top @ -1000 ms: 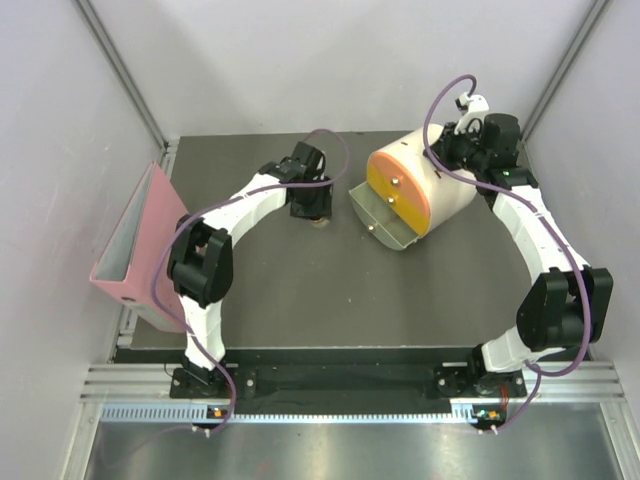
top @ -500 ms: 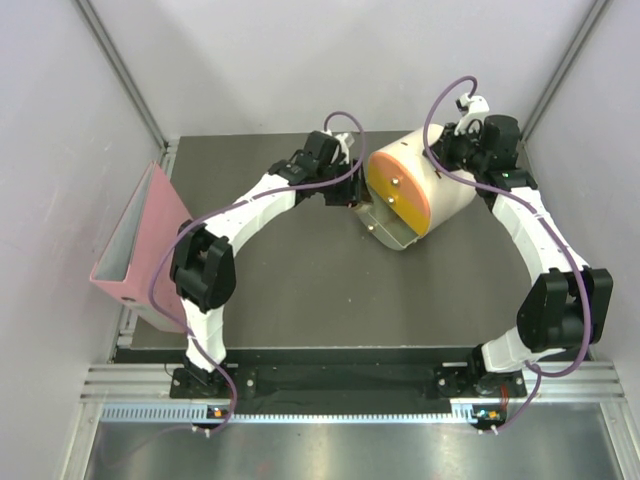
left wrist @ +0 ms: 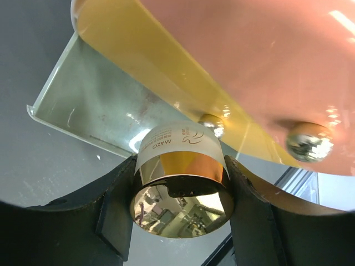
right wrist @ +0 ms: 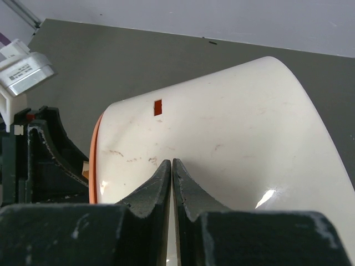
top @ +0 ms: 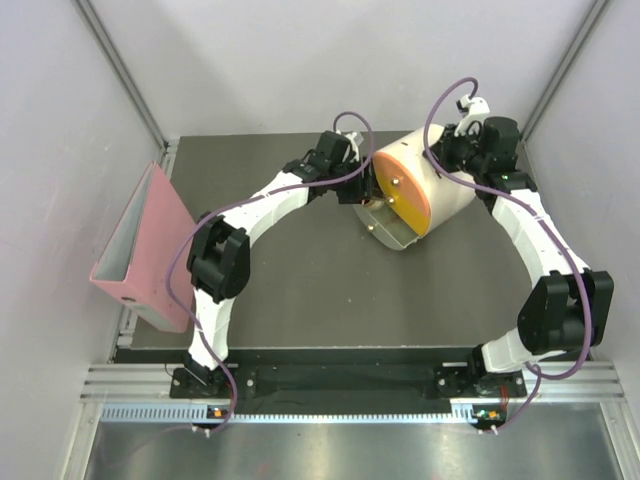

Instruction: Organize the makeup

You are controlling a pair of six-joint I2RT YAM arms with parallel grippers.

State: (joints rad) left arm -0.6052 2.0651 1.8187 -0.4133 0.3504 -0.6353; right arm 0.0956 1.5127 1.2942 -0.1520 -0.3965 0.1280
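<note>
My left gripper [left wrist: 182, 202] is shut on the round compact [left wrist: 180, 177], which has a mirrored gold base and a white printed band. It holds the compact just above the open clear drawer [left wrist: 94, 94] of the cream box, close to the orange-yellow front [left wrist: 161, 61] and its metal knobs. In the top view the left gripper [top: 362, 186] is at the box front, over the drawer [top: 392, 230]. My right gripper [right wrist: 172, 164] is shut and empty, its tips against the curved top of the cream box [right wrist: 233, 127]. The tubes and the black-and-gold cases are out of view.
The cream box [top: 445, 190] lies at the back right of the dark mat. A pink binder [top: 140, 250] leans at the left edge. Grey walls close in the back and both sides.
My left gripper has moved right from the back middle of the mat to the box's open drawer, with the compact in it. The right arm has not moved.
</note>
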